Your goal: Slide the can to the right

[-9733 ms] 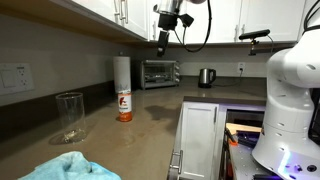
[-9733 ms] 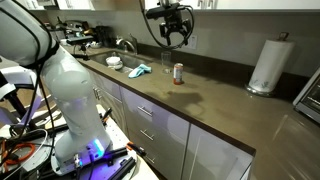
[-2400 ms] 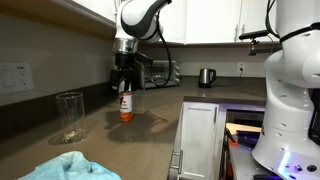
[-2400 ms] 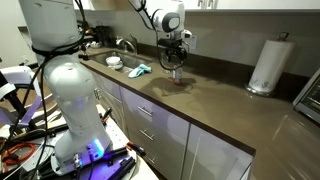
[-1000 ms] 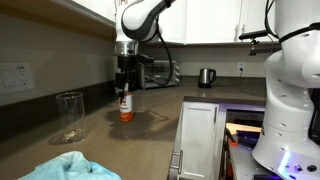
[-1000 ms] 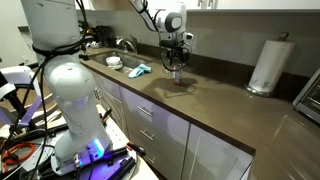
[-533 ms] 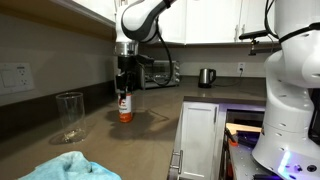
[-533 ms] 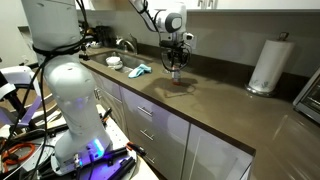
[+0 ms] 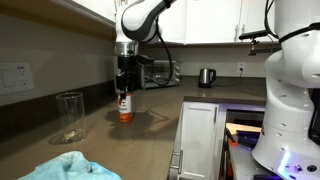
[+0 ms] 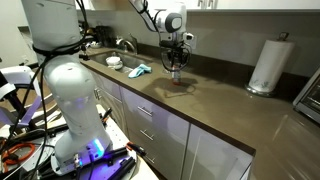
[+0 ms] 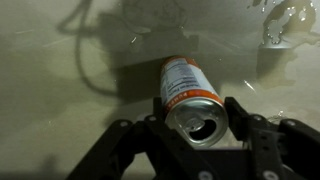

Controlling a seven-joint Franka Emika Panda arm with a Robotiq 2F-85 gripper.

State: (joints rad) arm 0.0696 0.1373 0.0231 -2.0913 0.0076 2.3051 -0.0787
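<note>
The can (image 11: pixel 185 88) is slim, white above with a red logo and orange-red below, and stands upright on the brown counter. In the wrist view its silver top with an opened tab sits between my two black fingers, which press on both sides of it. My gripper (image 11: pixel 197 120) is shut on the can's upper part. In both exterior views the arm reaches straight down over the can (image 9: pixel 124 110) (image 10: pixel 178 80), and the gripper (image 9: pixel 124 92) (image 10: pixel 177 70) covers its top.
A clear drinking glass (image 9: pixel 69 115) stands near the can. A white paper towel roll (image 10: pixel 266 65) and a toaster oven (image 9: pixel 158 72) sit further along the counter. A blue cloth (image 10: pixel 139 70) lies beside the sink (image 10: pixel 108 58). A kettle (image 9: pixel 206 76) stands at the back.
Over the last second my fingers have shut on the can's top. The arm and the can stay in the same spot.
</note>
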